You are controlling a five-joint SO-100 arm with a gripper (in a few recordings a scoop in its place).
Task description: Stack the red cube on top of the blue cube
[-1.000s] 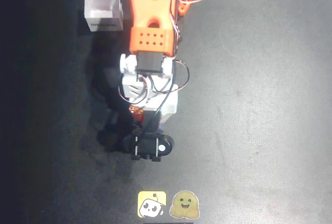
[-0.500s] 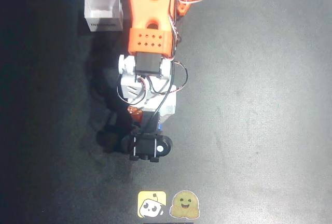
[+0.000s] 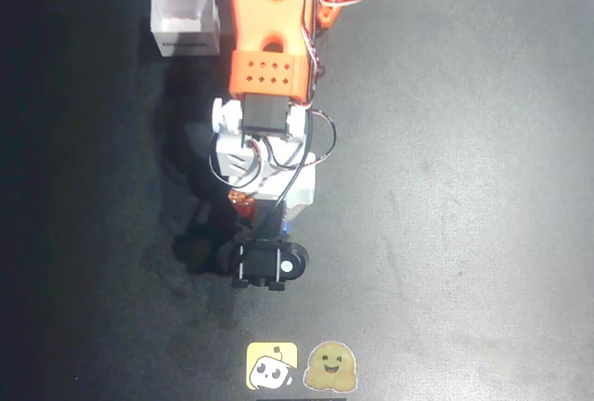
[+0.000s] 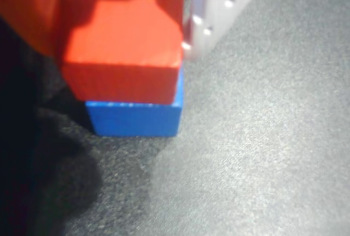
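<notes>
Gripper (image 4: 117, 6) sits at the upper left of the wrist view, and you can see it clamped around the red cube (image 4: 123, 55): an orange finger (image 4: 27, 12) presses the cube's left side and a pale finger (image 4: 210, 6) stands against its right side. Your red cube rests on top of the blue cube (image 4: 136, 117), the two faces touching along the visible front edge. Note the offset: the red cube overhangs the blue one toward the left of the frame, while a narrow strip of blue shows past its right edge. The blue cube stands flat on the dark grey desk (image 4: 257, 148), just left of centre in the wrist view, with a deep shadow spreading to its lower left.

From overhead, your arm (image 3: 267, 67) reaches down the middle of the frame from the top edge, and its white wrist section covers most of the stack. A small patch of the orange finger (image 3: 243, 202) shows at the wrist's left side and a sliver of the blue cube (image 3: 290, 226) at its lower right, both just above the black camera mount (image 3: 264, 265). A white box (image 3: 186, 19) stands at the upper left, well apart from the cubes. Two stickers (image 3: 302, 366) lie on the desk (image 3: 464, 187) at the bottom centre.
</notes>
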